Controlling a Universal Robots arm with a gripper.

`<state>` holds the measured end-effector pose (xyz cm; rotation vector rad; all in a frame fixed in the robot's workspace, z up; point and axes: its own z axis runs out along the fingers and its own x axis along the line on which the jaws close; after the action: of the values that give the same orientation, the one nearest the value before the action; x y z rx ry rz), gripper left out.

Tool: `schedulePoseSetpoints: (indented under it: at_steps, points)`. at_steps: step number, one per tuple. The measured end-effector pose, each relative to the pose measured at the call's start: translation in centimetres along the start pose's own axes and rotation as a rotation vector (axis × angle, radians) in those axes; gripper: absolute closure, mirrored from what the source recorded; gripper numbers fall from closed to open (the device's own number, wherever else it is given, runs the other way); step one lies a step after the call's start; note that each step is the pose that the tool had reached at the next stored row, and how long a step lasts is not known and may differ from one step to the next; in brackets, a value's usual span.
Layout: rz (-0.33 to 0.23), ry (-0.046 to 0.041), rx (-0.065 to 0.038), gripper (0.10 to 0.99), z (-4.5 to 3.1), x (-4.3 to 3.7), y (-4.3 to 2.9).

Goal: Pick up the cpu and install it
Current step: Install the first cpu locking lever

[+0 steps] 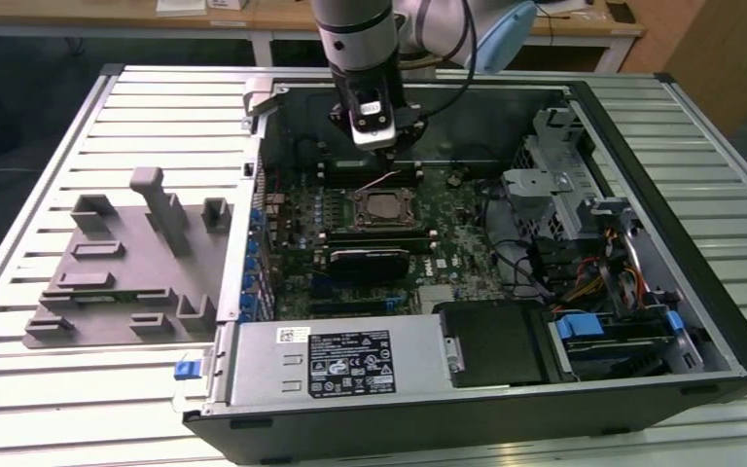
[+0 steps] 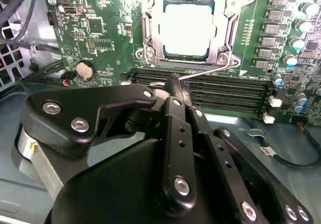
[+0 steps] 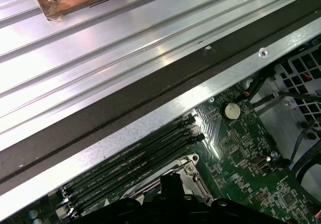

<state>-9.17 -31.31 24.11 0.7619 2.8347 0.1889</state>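
Inside an open desktop computer case [image 1: 724,321] lying on its side on a ribbed metal table [image 1: 88,389], a green motherboard [image 1: 458,209] faces upward. Over the far part of the board hangs the robot arm's black gripper [image 1: 383,146], just above the memory slots [image 2: 210,91] and a little beyond the processor socket [image 1: 383,206]. In the second wrist view the socket's metal frame [image 2: 223,23] surrounds a pale, shiny square, the cpu [image 2: 188,29], which appears to lie flat in the socket already; glare on its top hides finer detail. A thin silver lever [image 2: 208,72] slants out from the socket's near edge toward the memory slots, apparently not tucked under its catch. The gripper's dark linkages crowd the foreground of that view, with the fingers drawn close together and nothing seen between them, so it looks closed and empty, though the very tips are hard to make out. On the table at the exterior view's left sits a grey plastic fixture block [image 1: 127,263], with no chip visible on it. Judging from this, the picking up and placing seem done, while latching the socket seems unfinished.
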Motion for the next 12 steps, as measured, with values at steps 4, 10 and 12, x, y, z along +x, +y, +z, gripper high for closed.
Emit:
schedulePoseSetpoints:
  at_steps: [4,10,12]
  points:
    - [-0.005,0.0009,-0.001,0.976,0.21,0.04,-0.04]
    - [-0.03,0.0051,-0.005,0.976,0.39,0.08,-0.05]
    - [-0.042,0.0073,-0.007,0.976,0.55,0.11,-0.07]
